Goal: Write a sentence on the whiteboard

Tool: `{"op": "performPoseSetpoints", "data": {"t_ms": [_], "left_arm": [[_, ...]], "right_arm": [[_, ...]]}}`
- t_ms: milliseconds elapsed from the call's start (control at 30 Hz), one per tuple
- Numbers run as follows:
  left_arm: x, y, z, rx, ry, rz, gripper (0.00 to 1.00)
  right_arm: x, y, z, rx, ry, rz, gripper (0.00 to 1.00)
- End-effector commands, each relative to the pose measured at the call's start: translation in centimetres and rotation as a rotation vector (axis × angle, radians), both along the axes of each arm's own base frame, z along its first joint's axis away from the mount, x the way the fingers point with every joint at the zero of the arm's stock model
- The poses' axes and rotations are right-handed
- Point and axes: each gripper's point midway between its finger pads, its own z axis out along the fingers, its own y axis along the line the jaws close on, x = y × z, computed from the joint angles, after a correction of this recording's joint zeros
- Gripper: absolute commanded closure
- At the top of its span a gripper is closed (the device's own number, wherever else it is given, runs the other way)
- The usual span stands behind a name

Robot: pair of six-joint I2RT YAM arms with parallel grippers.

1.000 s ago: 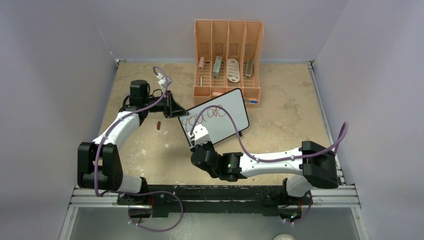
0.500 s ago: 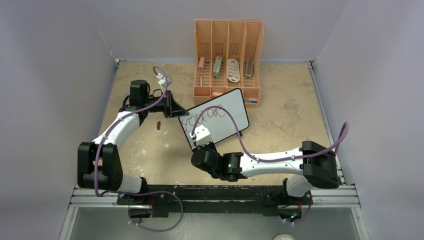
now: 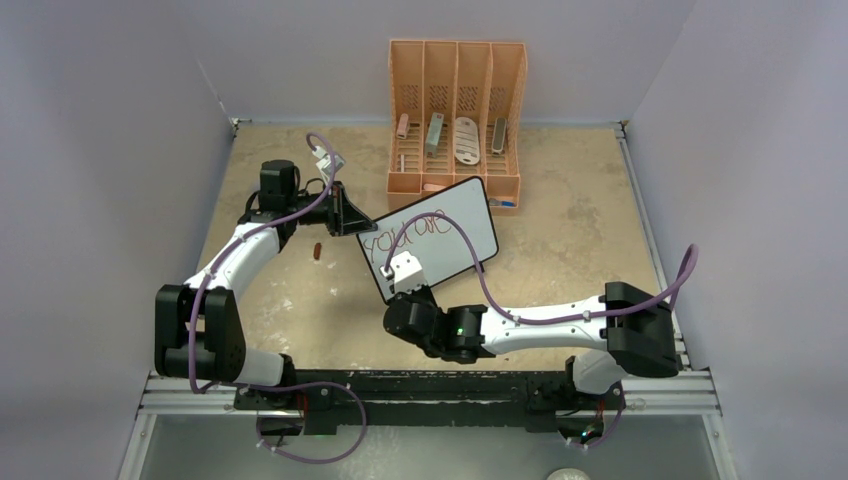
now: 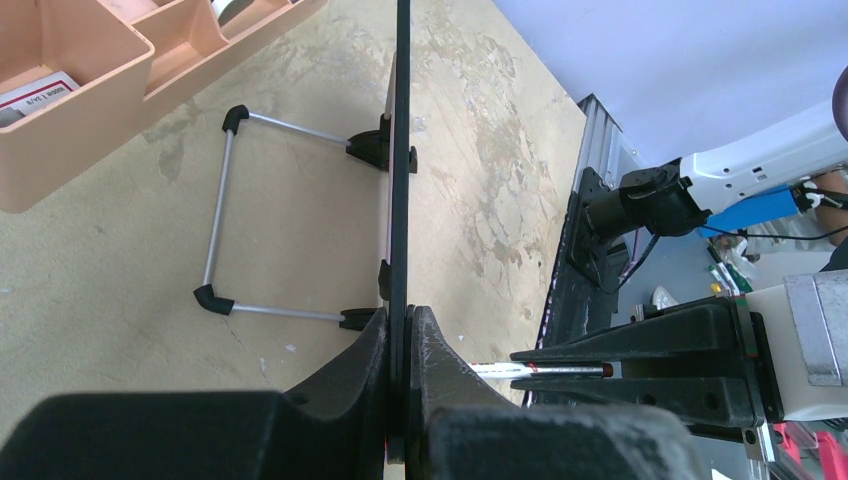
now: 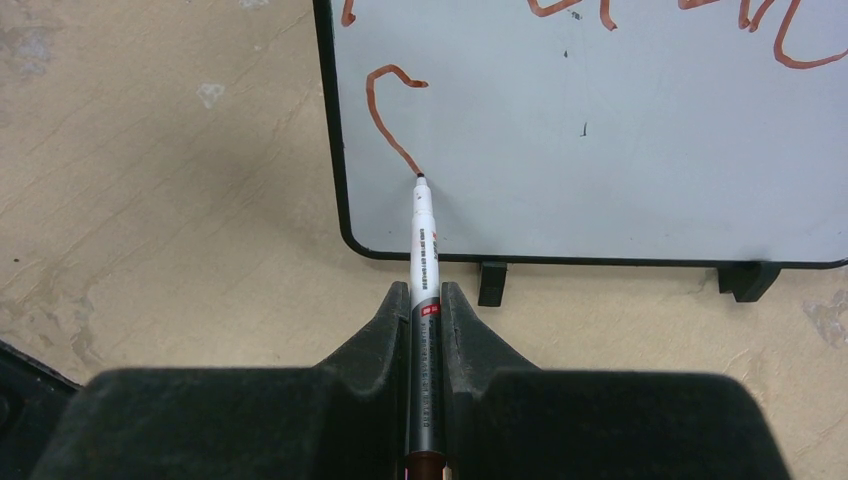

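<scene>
Right wrist: my right gripper [image 5: 426, 298] pinches the marker [image 5: 424, 235], its tip touching the whiteboard [image 5: 620, 150] low-left, ending a stroke of the sentence [image 5: 377, 118]. My left gripper [image 4: 401, 335], arm reaching forward, clamps the board's edge on the counter [image 4: 120, 260].

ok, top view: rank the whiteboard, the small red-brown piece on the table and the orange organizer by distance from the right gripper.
1. whiteboard: directly ahead of the right gripper, whose marker has its tip on it.
2. small red-brown piece: on the table, off to the gripper's left.
3. orange organizer: behind the whiteboard, at the far wall.
</scene>
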Motion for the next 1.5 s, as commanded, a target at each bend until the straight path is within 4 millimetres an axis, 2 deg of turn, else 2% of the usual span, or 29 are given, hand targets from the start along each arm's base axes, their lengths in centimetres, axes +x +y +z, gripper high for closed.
{"op": "performPoseSetpoints", "data": {"t_ms": [0, 500, 867, 1267, 1467], "left_arm": [[0.2, -0.3, 1.9, -0.001, -0.084, -0.015, 1.0], [0.2, -0.3, 1.9, -0.001, -0.083, -0.015, 1.0], [0.2, -0.3, 2.0, -0.001, -0.086, -0.015, 1.0], [0.2, -0.3, 1.9, 0.0, -0.086, -0.013, 1.0], [0.2, -0.3, 1.9, 0.0, -0.086, -0.012, 1.0]], "right_arm": [[0.2, 0.0, 1.3, 0.033, -0.019, -0.001, 1.0], [-0.7, 1.4, 0.5, 0.007, 0.018, 0.074, 1.0], [-0.3, 2.8, 1.9, 0.073, -0.003, 0.072, 1.0], [-0.1, 2.6, 4.6, 0.154, -0.027, 0.059, 1.0], [-0.5, 1.7, 5.5, 0.18, -0.017, 0.065, 1.0]]}}
